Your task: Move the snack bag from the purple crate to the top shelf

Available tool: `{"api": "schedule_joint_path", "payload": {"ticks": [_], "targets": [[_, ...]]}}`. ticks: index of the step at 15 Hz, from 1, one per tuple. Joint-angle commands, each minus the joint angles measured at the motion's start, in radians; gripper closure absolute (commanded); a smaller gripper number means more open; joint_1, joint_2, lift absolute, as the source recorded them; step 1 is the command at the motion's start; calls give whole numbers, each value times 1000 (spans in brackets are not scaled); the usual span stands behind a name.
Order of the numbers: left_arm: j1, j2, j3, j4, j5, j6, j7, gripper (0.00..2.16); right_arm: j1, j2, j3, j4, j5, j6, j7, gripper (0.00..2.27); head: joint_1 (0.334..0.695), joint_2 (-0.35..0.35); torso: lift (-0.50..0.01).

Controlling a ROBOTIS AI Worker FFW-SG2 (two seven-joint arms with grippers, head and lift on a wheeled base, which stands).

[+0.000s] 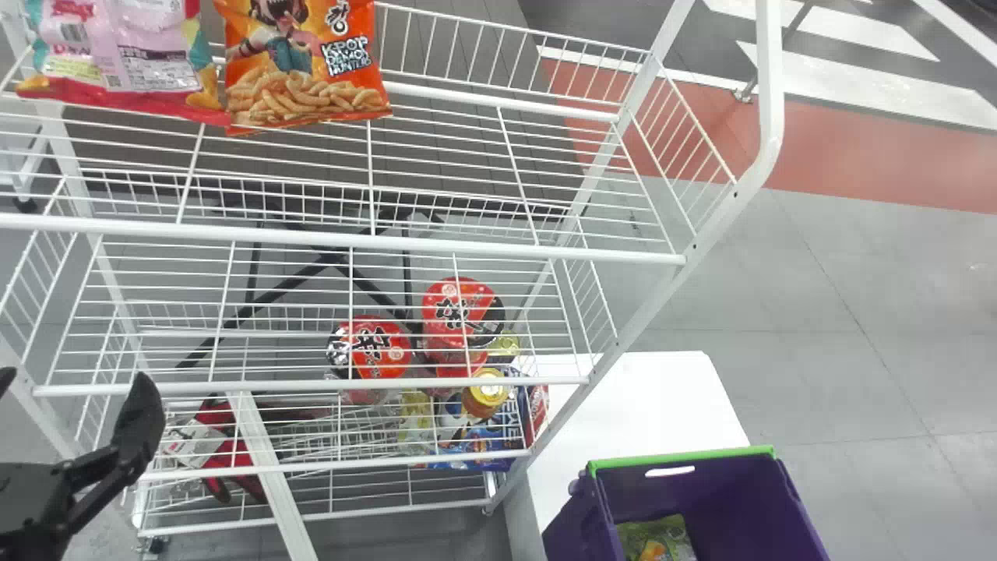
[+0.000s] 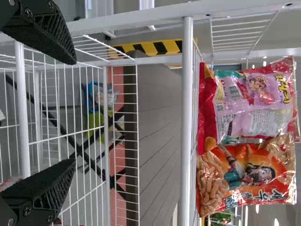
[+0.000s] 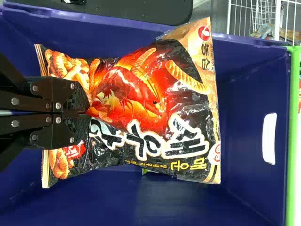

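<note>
At the head view's left edge, my left gripper (image 1: 74, 393) stands in front of the rack; in the left wrist view the left gripper (image 2: 73, 111) is open with nothing between its fingers. My right gripper (image 3: 88, 113) is shut on one end of the black snack bag (image 3: 136, 101), which has a red and orange picture. This bag lies broadside over the inside of the purple crate (image 3: 254, 188); whether it touches the floor of the crate I cannot tell. In the head view the purple crate (image 1: 740, 499) stands at the lower right. The top shelf (image 1: 467, 144) is white wire.
Two snack bags, one pink (image 1: 125, 58) and one orange (image 1: 304, 66), are on the top shelf's left part. Red-lidded cups (image 1: 370, 347) and other goods sit on lower levels. A green bag (image 1: 658, 539) lies in the crate, beside the rack's slanting post (image 1: 662, 300).
</note>
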Motion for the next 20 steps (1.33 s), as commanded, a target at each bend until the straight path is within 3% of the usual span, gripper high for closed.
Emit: {"api": "schedule_joint_path", "payload": {"ticks": [1, 20], "targets": [[4, 0, 5, -3, 0, 0, 0, 66, -1, -3, -7, 0, 0, 0, 0, 1477, 695, -350, -157], [16, 0, 40, -31, 26, 0, -12, 66, -18, -5, -2, 9, 3, 12, 3, 1477, 695, -350, -81]]}}
